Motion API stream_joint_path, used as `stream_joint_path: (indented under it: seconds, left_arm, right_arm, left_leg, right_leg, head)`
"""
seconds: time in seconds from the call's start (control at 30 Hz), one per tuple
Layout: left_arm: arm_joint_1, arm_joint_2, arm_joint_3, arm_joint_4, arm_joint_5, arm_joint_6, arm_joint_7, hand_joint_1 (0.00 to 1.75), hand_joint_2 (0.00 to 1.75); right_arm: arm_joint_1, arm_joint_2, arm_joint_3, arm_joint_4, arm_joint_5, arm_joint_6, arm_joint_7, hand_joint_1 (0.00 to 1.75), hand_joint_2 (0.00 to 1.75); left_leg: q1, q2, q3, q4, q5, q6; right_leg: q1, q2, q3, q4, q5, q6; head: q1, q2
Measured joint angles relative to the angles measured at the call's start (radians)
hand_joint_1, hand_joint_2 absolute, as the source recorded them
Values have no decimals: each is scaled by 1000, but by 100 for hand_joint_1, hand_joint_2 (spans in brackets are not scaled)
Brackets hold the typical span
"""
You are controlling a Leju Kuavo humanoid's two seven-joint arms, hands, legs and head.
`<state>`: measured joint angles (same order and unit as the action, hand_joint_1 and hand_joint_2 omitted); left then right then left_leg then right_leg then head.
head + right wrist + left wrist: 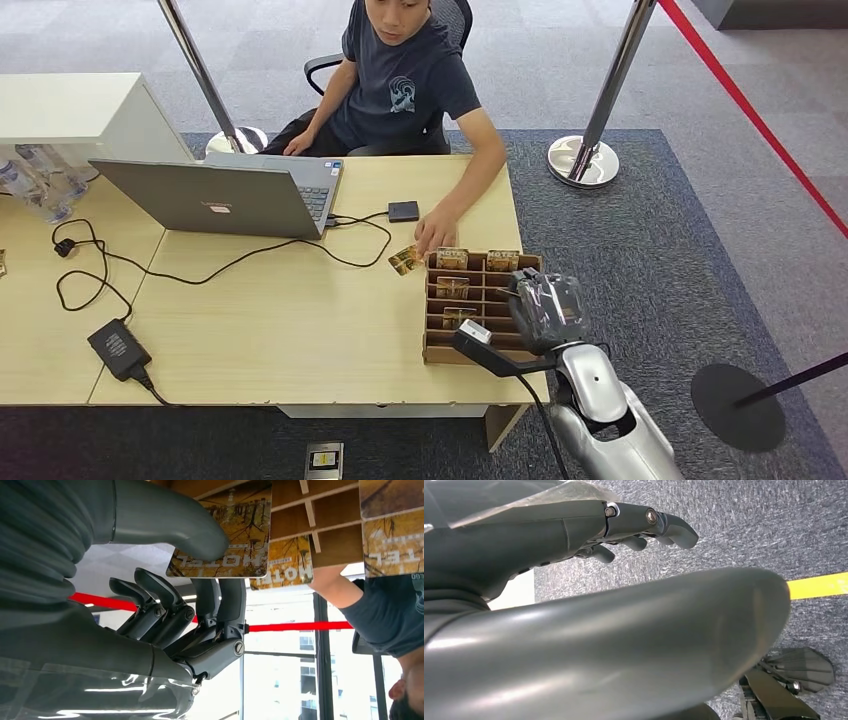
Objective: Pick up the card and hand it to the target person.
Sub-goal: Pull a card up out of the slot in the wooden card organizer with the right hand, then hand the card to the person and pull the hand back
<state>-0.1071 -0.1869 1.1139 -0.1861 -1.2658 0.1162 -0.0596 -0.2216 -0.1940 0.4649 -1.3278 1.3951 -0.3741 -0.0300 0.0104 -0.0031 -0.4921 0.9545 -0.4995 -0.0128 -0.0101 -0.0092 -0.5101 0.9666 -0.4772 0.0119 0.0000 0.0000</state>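
The cards read "HOTEL" in pale capitals over a yellow-brown print of bare trees. One such card (225,540), glossy with rounded corners, stands in a slot of the wooden card rack (440,345) at lower centre-right of the head view, on the pale wood desk (280,330). In the right wrist view the right hand (200,580) grips this card, thick thumb pressed on one face and two dark fingers (220,602) on the other, the remaining fingers curled apart. The left hand (639,530) hangs over grey carpet, its fingers loosely curved and holding nothing. A seated person's hand (435,235) rests on another card (405,260) lying flat just left of the rack.
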Motion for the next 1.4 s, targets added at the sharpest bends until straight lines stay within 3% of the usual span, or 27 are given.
stream_joint_path:
  seconds: [0.9,1.4]
  left_arm:
    - [0,-1,24,-2,23,20,2,0,0]
    - [-3,-12,33,-1,34,22,-6,0,0]
  right_arm:
    - [41,-31,33,-204,39,-38,1,175,175]
    - [-67,-8,57,-160,10,-66,-12,175,175]
  left_leg:
    - [0,1,0,0,0,0]
    - [0,3,0,0,0,0]
  right_leg:
    - [0,1,0,0,0,0]
    - [0,3,0,0,0,0]
  head:
    - [0,0]
    - [0,0]
